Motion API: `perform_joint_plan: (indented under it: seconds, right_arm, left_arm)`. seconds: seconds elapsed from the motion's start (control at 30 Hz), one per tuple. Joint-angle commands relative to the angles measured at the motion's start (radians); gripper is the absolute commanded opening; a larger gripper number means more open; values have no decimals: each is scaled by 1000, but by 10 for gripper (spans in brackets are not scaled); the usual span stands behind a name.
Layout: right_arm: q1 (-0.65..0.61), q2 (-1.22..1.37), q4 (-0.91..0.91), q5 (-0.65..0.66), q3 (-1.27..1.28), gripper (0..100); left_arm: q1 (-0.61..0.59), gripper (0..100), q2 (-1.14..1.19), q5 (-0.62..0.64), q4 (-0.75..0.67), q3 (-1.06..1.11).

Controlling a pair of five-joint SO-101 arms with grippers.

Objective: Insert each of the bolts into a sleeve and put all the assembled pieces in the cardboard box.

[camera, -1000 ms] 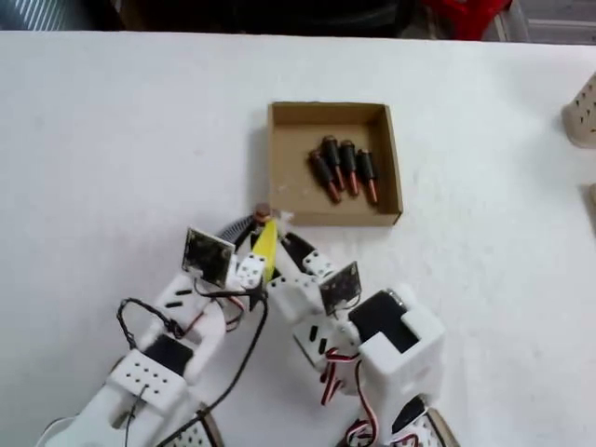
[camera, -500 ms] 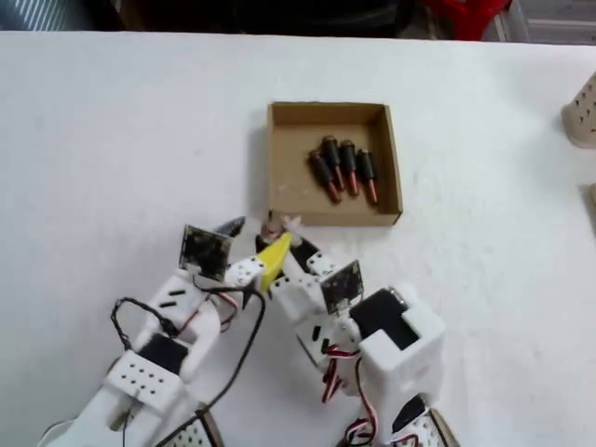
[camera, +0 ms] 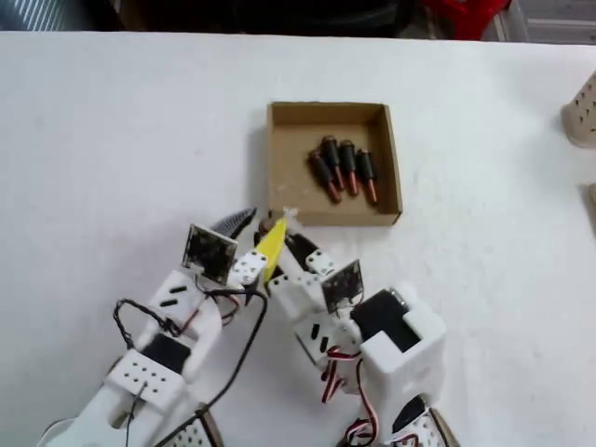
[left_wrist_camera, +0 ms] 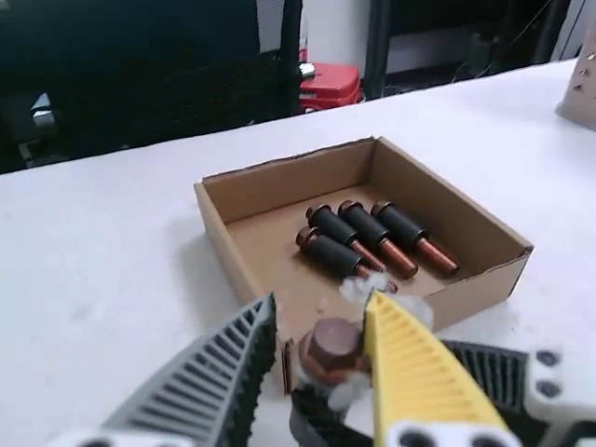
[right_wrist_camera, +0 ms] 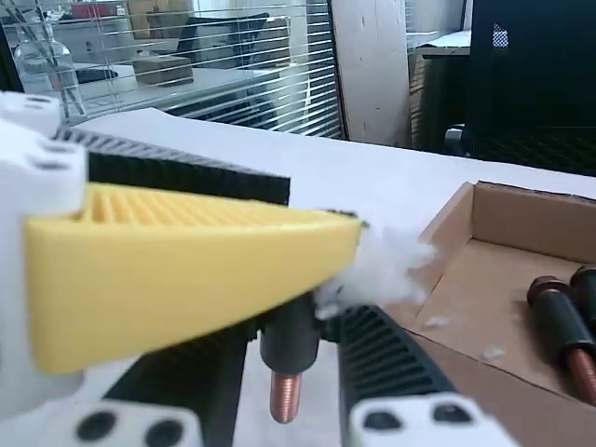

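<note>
Your left gripper [left_wrist_camera: 323, 303] is spread open, with its grey and yellow fingers on either side of the copper bolt head [left_wrist_camera: 326, 350] and not clamping it. Next over, your right gripper [camera: 282, 240] is clamped on the black sleeve [right_wrist_camera: 291, 343], and the bolt's tip pokes out below. That piece sits just outside the cardboard box [camera: 331, 108]. Inside the box, assembled pieces [camera: 345, 168] lie side by side.
</note>
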Motion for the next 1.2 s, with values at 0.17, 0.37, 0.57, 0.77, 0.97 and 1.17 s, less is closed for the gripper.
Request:
perform_joint_plan:
  seconds: [0.17,0.37,0.57,0.77,0.97,1.17]
  right_arm:
    - [5,-44,59,-5,-48,15]
    - [5,-42,59,-5,-48,15]
    - [5,-42,61,-3,-48,15]
    - [5,-42,73,-3,-46,15]
    - [5,-50,104,0,-43,15]
    - [31,-77,96,-3,-18,15]
  left_arm:
    - [-22,83,-2,-8,-133,-26]
    - [-91,23,-90,-6,-123,-40]
    - [-125,21,-358,-6,308,-37]
    - [-125,21,-733,-6,776,-35]
    - [-136,23,-716,-8,993,-44]
    - [-226,24,-734,-8,1174,-31]
